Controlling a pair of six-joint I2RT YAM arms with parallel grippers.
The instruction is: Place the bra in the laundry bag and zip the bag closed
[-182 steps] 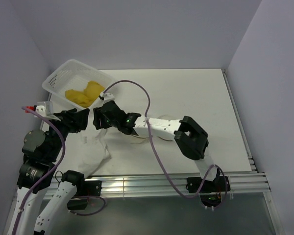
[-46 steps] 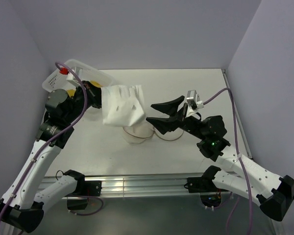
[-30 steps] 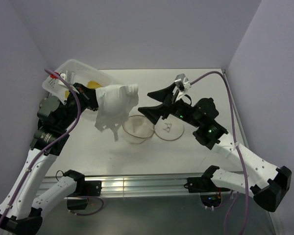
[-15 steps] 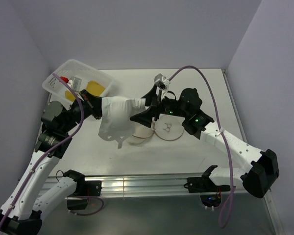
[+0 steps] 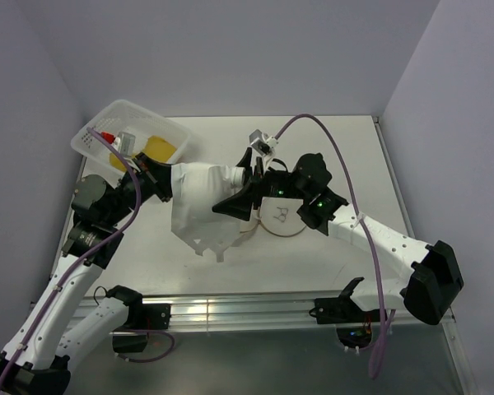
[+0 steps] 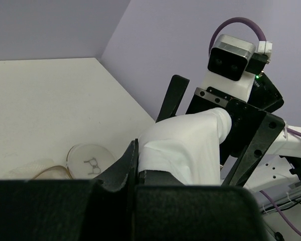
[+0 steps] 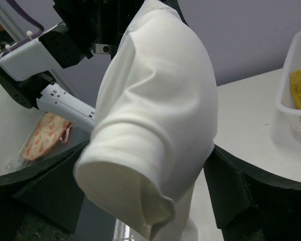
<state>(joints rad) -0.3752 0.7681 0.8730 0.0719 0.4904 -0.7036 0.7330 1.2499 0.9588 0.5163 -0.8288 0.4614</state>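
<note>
Your left jaws are clamped on one end of the bra [image 5: 199,206], holding it stretched across the frame's centre. Your right jaws stand wide apart, one on each side of the bra's other end. Below it the bag [image 6: 40,169] sits on the table [image 5: 346,156], mostly hidden from above, its lid [image 5: 281,217] lying open just right of it. A basket [image 5: 95,136] holding yellow cloth [image 5: 159,148] sits upper left.

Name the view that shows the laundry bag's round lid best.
Left wrist: the lid lies flat on the table, nearly whole, its black mark clear. Top external shows it smaller, its upper edge hidden under the right gripper. Right wrist does not show it.
</note>
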